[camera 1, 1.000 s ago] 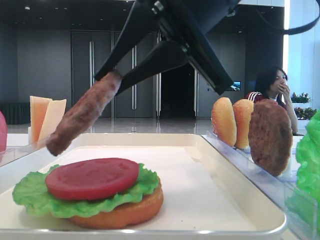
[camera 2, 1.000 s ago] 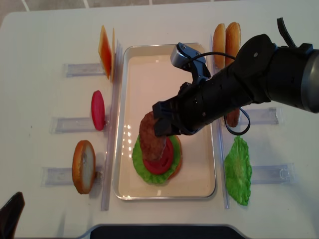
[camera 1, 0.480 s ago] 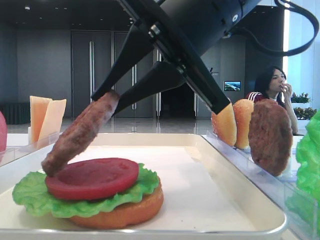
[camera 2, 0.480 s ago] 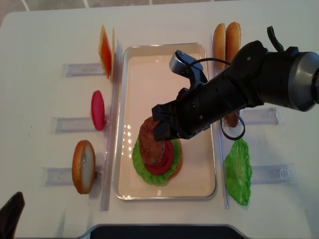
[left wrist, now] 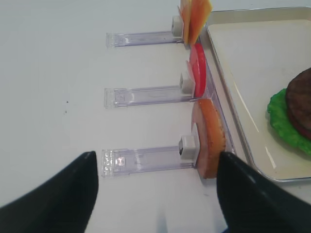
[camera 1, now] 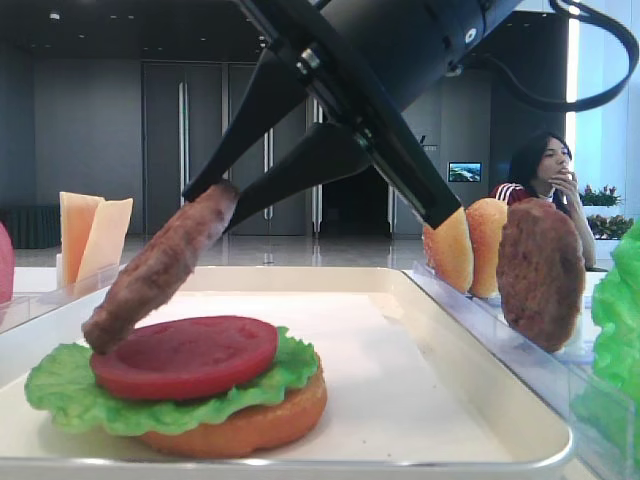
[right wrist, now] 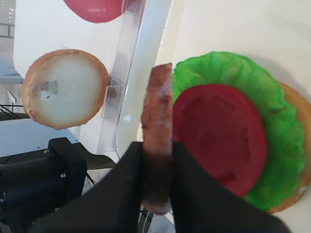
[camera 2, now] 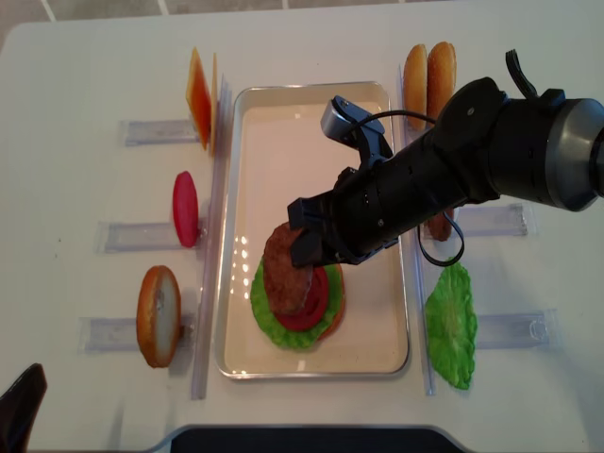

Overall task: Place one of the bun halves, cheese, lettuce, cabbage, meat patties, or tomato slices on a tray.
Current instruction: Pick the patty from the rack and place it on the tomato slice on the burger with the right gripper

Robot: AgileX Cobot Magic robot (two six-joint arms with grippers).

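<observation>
the left gripper (left wrist: 155, 194) is seen as two dark fingers (left wrist: 68, 194) spread wide at the bottom of the left wrist view, nothing between them, parked off the tray's near-left corner.

w/ the right gripper (right wrist: 158, 160), the fingers (right wrist: 127, 194) are pinched tight on the rim of a meat patty (camera 1: 160, 265), held edge-on and tilted, its lower edge hanging just over the left side of the tomato slice (camera 1: 185, 355); contact can't be told. that slice lies on lettuce (camera 1: 150, 395) on a bun half (camera 1: 250, 425), stacked at the near end of the tray (camera 2: 311, 104).

handling, as judged: the patty looks stiff and light – no sag though gripped at one edge only. the rough surface should resist slip. an edge pinch suits it; once lowered flat it should be let go w/o much drop, else the smooth tomato slice may be skidded off-centre. nothing looks fragile.

counts, near to far: on the tray 1 bun half, 1 lettuce leaf, 1 tomato slice; 1 patty in the fingers. left holders: 1 bun half (camera 2: 158, 315), 1 tomato slice (camera 2: 185, 209), 2 cheese slices (camera 2: 199, 97). right holders: 1 lettuce leaf (camera 2: 450, 326), 1 patty (camera 1: 540, 272) mostly hidden by the arm from above, 2 bun halves (camera 2: 427, 80). the table (camera 2: 85, 66) carries it all.
</observation>
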